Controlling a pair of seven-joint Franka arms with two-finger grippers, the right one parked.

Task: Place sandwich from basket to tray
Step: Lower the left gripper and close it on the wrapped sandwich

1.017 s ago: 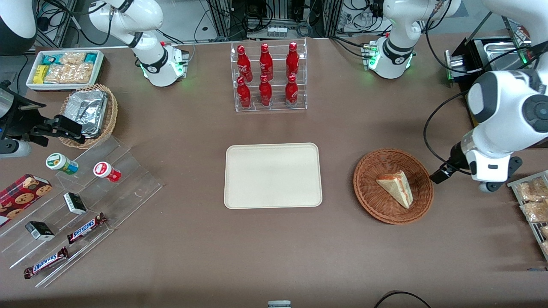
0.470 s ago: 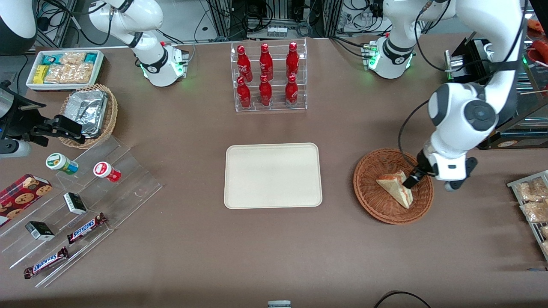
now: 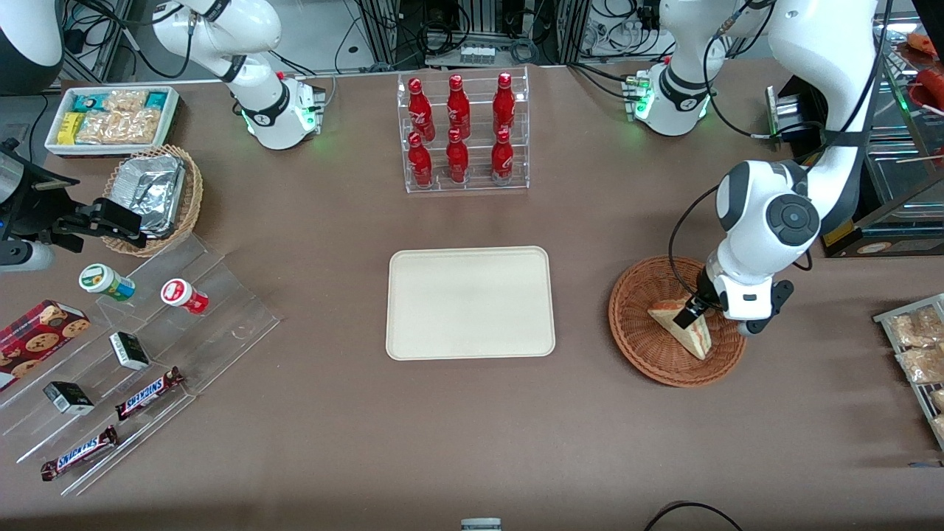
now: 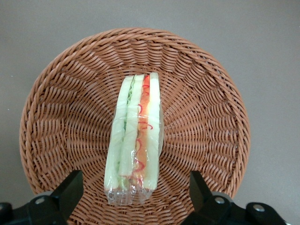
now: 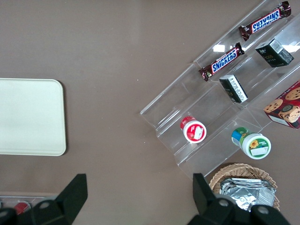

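Observation:
The sandwich [image 3: 682,324], a pale bread wedge in clear wrap with red, orange and green filling, lies in the reddish-brown wicker basket [image 3: 638,332] toward the working arm's end of the table. In the left wrist view the sandwich [image 4: 136,138] lies across the middle of the basket [image 4: 61,117]. My left gripper [image 3: 693,310] hovers just above the sandwich, open and empty; its black fingers [image 4: 70,190] stand wide apart on either side of the sandwich's end. The cream tray [image 3: 470,302] lies empty at mid-table and also shows in the right wrist view [image 5: 28,117].
A clear rack of red bottles [image 3: 462,133] stands farther from the front camera than the tray. A wire rack of snack packets [image 3: 918,354] sits at the table edge beside the basket. A tan basket with foil packs [image 3: 155,195] and clear snack steps [image 3: 133,354] lie toward the parked arm's end.
The left arm has swung in from the table edge toward the basket and lowered; the gripper now hangs over the sandwich. The sandwich and basket have not moved.

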